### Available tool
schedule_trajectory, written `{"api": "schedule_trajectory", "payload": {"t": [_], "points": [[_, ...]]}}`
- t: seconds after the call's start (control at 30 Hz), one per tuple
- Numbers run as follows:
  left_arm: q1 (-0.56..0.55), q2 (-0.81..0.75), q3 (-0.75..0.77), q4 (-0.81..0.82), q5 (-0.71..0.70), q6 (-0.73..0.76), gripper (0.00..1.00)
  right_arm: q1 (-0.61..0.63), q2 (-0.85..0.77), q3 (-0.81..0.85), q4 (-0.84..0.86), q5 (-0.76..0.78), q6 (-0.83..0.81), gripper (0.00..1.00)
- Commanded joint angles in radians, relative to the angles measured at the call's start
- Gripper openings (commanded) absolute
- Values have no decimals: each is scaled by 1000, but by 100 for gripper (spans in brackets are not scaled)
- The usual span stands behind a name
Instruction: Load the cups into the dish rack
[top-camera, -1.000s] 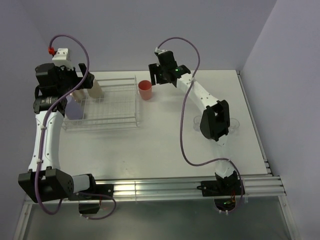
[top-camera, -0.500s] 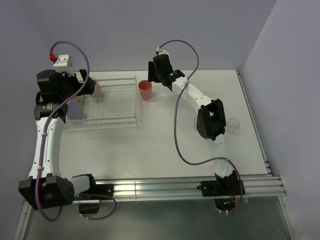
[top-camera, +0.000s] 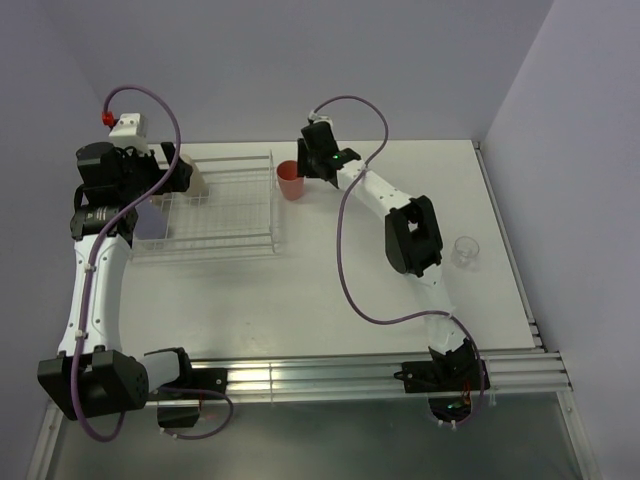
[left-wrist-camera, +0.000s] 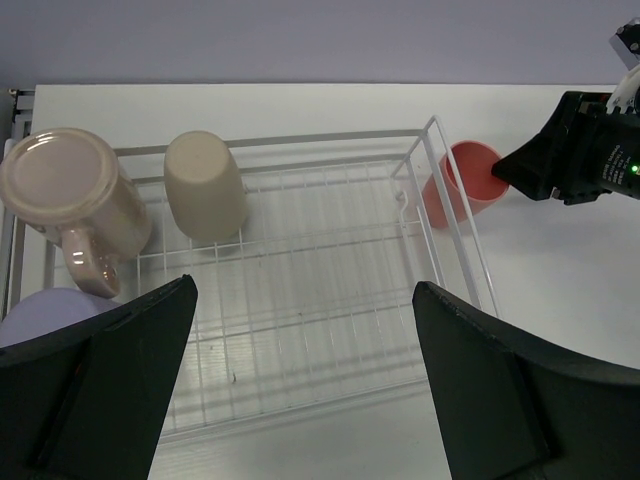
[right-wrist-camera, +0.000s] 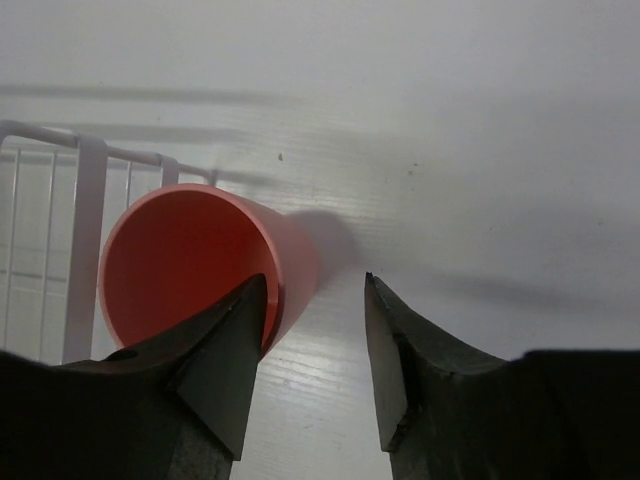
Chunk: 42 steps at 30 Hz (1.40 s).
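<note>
The left arm (top-camera: 85, 290) is stretching up the left side of the top view. Its wrist is sitting in the upper left corner and turning the left gripper (left-wrist-camera: 305, 290) toward the right, jaws standing wide apart. The right arm (top-camera: 412, 235) is reaching from the bottom right up and leftward, folding at mid-frame. The right gripper (right-wrist-camera: 312, 290) is hanging at upper centre, pointing left and slanting down, jaws parted narrowly.

Lavender cup (left-wrist-camera: 45, 308) (lower left) runs off the edge.
</note>
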Motion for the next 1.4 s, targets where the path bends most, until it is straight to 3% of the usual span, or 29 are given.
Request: {"api": "schedule_trajectory", "payload": {"t": [0.0, 0.23, 0.3, 0.37, 0.4, 0.5, 0.63, 0.73, 0.77, 0.8, 0.87, 0.9, 0.93, 0.97, 1.0, 1.07, 1.2, 1.37], "points": [[2, -22, 5, 25, -1, 7, 99, 12, 18, 6, -5, -2, 15, 50], [2, -12, 32, -4, 1, 18, 99, 13, 54, 29, -66, -22, 4, 42], [1, -12, 36, -7, 1, 18, 99, 13, 56, 29, -80, -28, 1, 29], [1, -18, 31, -4, 4, 18, 99, 7, 26, 13, -95, -43, -2, 5], [1, -19, 31, -1, 7, 18, 99, 1, 7, -6, -108, -51, 10, 0], [1, -19, 48, -10, 19, 24, 99, -49, -141, -139, -105, -115, 53, 0], [2, 5, 114, -79, 129, 64, 99, -212, -362, -290, -18, -403, 104, 0], [2, 5, 147, -76, 286, 57, 99, -376, -484, -352, 102, -757, 186, 0], [2, -1, 134, -49, 344, 37, 99, -411, -523, -374, 224, -960, 231, 0], [1, -24, 111, 2, 473, -49, 99, -456, -542, -443, 306, -1039, 356, 0], [-1, -51, 3, 266, 614, -205, 99, -467, -588, -522, 538, -1155, 485, 0], [-6, -74, -53, 407, 669, -444, 99, -464, -606, -615, 628, -1224, 619, 0], [-13, -82, -102, 556, 730, -568, 99, -459, -622, -669, 726, -1241, 703, 0], [-38, -84, -180, 793, 739, -686, 99, -456, -646, -780, 962, -1249, 792, 0], [-51, -79, -202, 854, 736, -844, 99, -448, -650, -828, 1095, -1256, 991, 0], [-105, -70, -240, 922, 706, -958, 99, -439, -660, -902, 1372, -1244, 1157, 0], [-200, -88, -360, 1083, 630, -1215, 99, -399, -723, -1049, 1519, -1198, 1327, 0], [-283, -108, -402, 1059, 524, -1194, 99, -291, -784, -1085, 1615, -1201, 1362, 0]]}}
